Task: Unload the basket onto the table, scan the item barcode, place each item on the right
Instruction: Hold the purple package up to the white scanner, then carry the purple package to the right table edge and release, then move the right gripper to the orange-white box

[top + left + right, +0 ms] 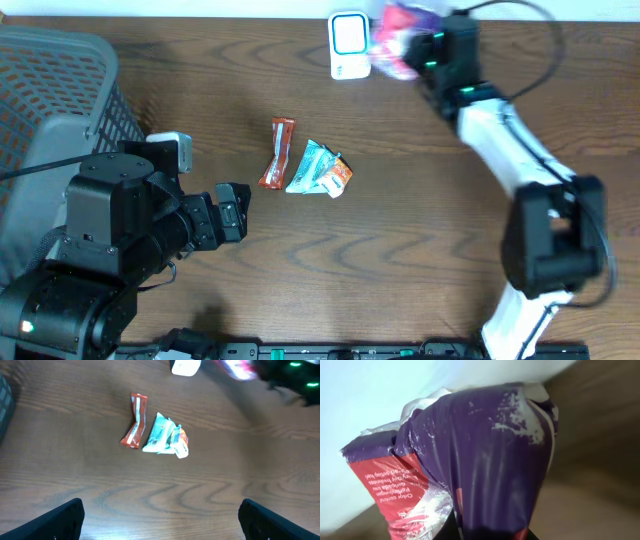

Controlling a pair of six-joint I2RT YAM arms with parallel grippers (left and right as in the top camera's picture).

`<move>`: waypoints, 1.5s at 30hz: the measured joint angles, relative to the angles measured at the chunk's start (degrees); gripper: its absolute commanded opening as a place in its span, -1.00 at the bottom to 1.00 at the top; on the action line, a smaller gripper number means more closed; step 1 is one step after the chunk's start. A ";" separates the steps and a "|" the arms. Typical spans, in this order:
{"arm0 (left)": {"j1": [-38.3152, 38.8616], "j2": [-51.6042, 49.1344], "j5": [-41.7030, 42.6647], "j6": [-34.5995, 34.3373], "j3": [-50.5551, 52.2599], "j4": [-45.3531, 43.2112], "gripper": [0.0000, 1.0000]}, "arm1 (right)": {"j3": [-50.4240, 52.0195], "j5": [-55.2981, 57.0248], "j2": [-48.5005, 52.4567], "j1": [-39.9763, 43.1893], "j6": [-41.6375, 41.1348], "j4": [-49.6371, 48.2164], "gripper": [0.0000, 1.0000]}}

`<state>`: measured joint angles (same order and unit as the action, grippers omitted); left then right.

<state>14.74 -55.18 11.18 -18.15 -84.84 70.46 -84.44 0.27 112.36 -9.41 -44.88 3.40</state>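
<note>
My right gripper (428, 52) is shut on a purple, red and white packet (400, 33) at the table's far edge. It holds the packet just right of the white scanner (349, 45). In the right wrist view the packet (480, 460) fills the frame, with printed text on its red panel, and it hides most of the gripper (487, 532). I see no barcode on it. My left gripper (240, 210) stands open above the table at the left, with nothing between its fingers (60, 520). In the left wrist view the scanner (186, 366) sits at the top edge.
A red bar wrapper (279, 153), a teal packet (310, 167) and a small orange and white packet (338, 178) lie together mid-table, ahead of the left gripper. A grey mesh basket (50, 90) stands at the far left.
</note>
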 measured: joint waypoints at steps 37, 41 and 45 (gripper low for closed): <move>0.00 0.00 0.02 0.00 0.00 0.02 0.95 | -1.31 -21.94 -7.02 38.88 10.99 25.38 0.52; 0.00 0.00 0.02 0.00 0.00 0.02 0.96 | -1.42 -36.85 -8.57 34.67 14.25 32.81 0.47; 0.00 0.00 0.02 0.00 0.00 0.04 0.96 | -1.11 -41.07 -8.57 26.69 21.66 43.01 0.47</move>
<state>14.74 -55.18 11.20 -18.15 -84.84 70.50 -85.56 -40.80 103.79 17.28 -23.22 46.41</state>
